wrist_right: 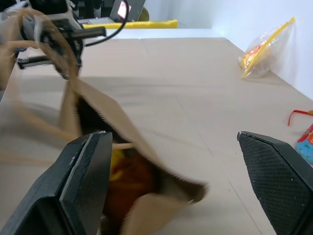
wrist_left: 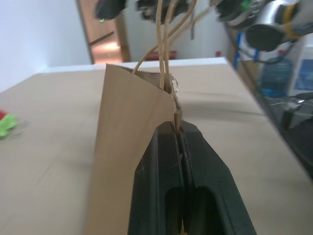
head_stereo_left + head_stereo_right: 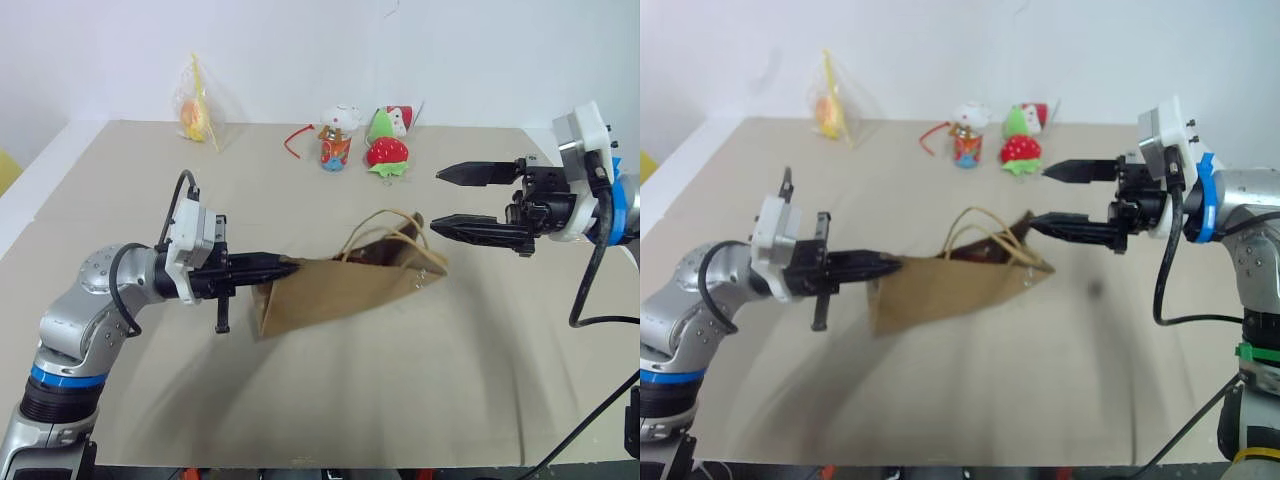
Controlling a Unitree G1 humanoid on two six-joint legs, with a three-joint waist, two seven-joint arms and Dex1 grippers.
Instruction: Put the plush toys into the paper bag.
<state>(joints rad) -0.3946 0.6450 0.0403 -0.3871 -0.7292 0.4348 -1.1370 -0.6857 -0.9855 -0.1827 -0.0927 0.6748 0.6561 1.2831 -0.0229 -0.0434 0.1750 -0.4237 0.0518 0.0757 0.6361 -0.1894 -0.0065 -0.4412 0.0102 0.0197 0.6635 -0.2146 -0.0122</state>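
The brown paper bag [image 3: 340, 285] hangs tilted on its side above the table, its mouth and loop handles [image 3: 390, 225] toward the right. My left gripper [image 3: 290, 267] is shut on the bag's top rim, and the left wrist view shows the paper pinched between the fingers [image 2: 161, 161]. My right gripper [image 3: 436, 200] stands open just right of the mouth, one finger above it and one level with the handles, holding nothing. Inside the mouth, the right wrist view shows the plush toys as a yellow patch [image 1: 120, 164] and a brown-orange mass [image 1: 131, 188], both partly hidden.
At the table's far edge lie a red strawberry plush [image 3: 387, 152], a green, red and white toy [image 3: 390, 122], a small white-topped toy [image 3: 337, 140] and a toy in clear plastic wrap [image 3: 197, 115]. The tan tabletop [image 3: 450, 380] spreads below the bag.
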